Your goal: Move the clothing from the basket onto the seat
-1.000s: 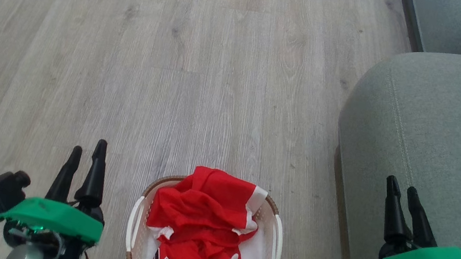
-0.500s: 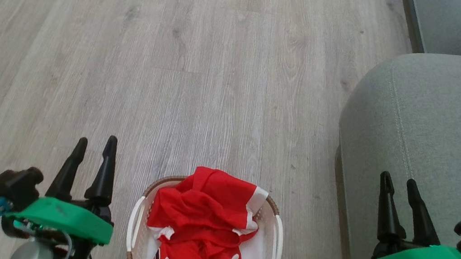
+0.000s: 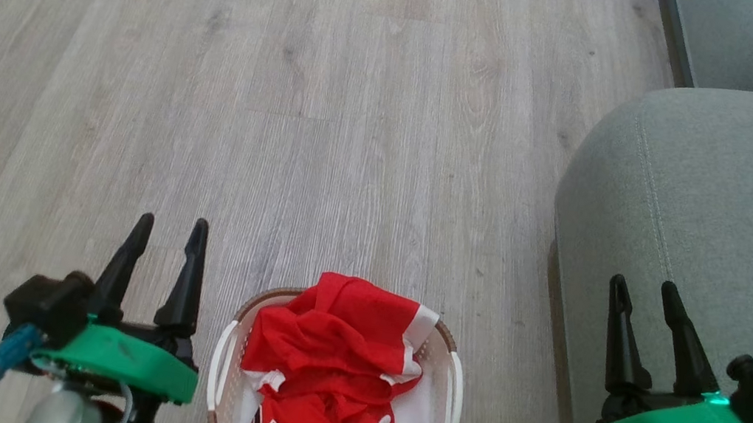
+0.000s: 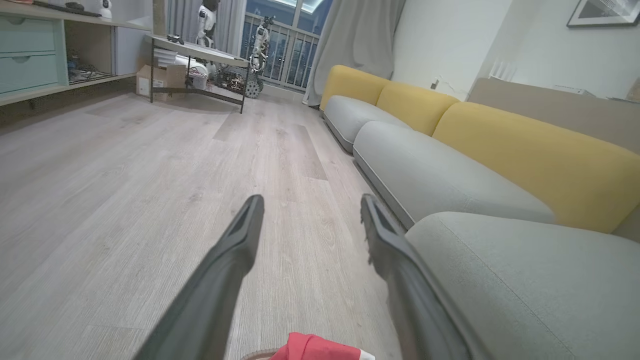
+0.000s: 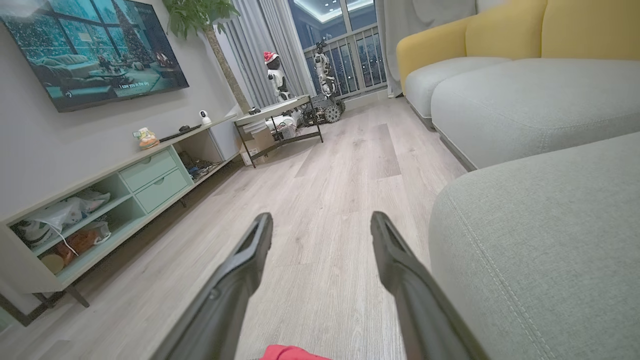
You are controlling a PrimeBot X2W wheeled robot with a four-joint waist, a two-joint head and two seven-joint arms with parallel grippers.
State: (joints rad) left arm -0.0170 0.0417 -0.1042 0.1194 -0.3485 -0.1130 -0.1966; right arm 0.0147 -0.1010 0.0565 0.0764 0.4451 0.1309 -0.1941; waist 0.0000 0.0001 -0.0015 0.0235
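With my left pincer [image 3: 172, 222] and right pincer [image 3: 644, 285] both released and empty, the clothing [image 3: 331, 361] lies heaped in the basket [image 3: 221, 360] at six o'clock, and, judging it soft, light and floppy, I'd pinch its raised red fold at twelve o'clock.

The left gripper [image 4: 311, 202] hangs over the pale wood floor [image 4: 125, 175], its two dark fingers spread wide apart. Just beneath them a bit of the red clothing [image 4: 312, 350] peeks up. The grey-green seat [image 4: 525, 285] bulks up on the right, with yellow backrests [image 4: 540, 150] behind it.
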